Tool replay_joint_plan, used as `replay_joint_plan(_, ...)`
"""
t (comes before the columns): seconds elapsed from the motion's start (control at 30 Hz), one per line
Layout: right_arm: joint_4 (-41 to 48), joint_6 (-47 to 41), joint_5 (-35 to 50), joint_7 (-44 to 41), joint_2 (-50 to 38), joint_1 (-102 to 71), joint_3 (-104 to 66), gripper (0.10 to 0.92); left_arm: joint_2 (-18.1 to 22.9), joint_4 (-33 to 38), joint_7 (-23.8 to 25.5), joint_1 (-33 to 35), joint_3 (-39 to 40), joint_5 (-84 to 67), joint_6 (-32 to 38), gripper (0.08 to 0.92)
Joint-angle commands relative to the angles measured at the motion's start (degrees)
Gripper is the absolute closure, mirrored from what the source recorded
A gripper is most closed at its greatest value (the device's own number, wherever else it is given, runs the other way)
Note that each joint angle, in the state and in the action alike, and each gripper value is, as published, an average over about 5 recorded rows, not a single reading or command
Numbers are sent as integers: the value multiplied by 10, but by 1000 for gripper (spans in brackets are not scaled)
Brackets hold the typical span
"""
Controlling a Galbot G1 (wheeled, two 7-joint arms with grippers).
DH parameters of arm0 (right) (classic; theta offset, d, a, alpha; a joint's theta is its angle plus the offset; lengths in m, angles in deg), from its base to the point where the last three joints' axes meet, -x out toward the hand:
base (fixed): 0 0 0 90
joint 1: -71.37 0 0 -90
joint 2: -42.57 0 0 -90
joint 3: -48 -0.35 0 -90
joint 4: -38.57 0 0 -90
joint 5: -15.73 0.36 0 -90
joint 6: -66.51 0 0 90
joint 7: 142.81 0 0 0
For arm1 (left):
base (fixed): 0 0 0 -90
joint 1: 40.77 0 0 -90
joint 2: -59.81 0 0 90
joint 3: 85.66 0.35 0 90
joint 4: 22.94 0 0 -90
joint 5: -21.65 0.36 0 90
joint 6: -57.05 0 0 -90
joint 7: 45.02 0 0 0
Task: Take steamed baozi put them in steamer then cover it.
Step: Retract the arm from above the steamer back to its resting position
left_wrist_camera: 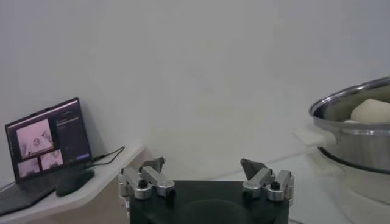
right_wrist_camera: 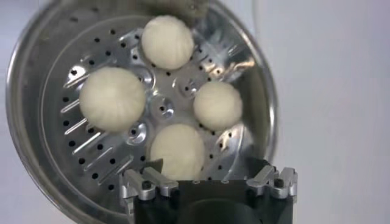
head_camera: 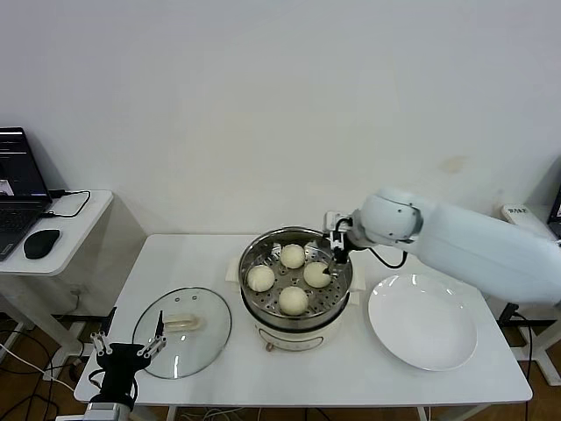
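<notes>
Now, starting at our far left, we see a side table (head_camera: 88, 215) carrying a black laptop (head_camera: 17, 189) and a black mouse (head_camera: 41, 243). Our left gripper (head_camera: 129, 349) hangs idle off the near left corner of the white table (head_camera: 193, 254), its fingers spread wide and holding nothing. Just beside it on the tabletop lies the cover, a round clear glass lid (head_camera: 182, 331) with a metal rim and a cream-white handle, flat and apart from the pot. At the middle stands the steamer, a shiny round stainless-steel pot (head_camera: 296, 279) on a cream-white base. Four smooth cream-white steamed baozi (head_camera: 293, 300) sit on its perforated tray, spaced around the centre. Our right gripper (head_camera: 334, 254) hovers over the pot's far right side, just above the nearest bun; its jaws stand apart and released, grasping nothing. Farther right rests a flat round white plate (head_camera: 422, 322).
</notes>
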Motion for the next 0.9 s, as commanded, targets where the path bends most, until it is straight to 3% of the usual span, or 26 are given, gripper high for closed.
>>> replay_joint_plan(0.03,-115,87,79,255,-152,-199,-202,203,-1,-6,2,-3,0,-7,6,177)
replay_joint_plan(0.2,-142,230,76,357,-186,-439,-396,203,0,-13,3,-6,4,-9,15,177)
replay_joint_plan(0.33,-152,326,44,391,-160,-633,-575,203,3,-22,1,-9,7,-9,25,177)
replay_joint_plan(0.63,-157,491,-89,338,68,-942,-892,203,3,-42,1,-14,15,6,51,177)
replay_joint_plan(0.9,-173,538,-115,294,282,-1068,-1018,203,10,-73,-9,-18,12,120,63,177)
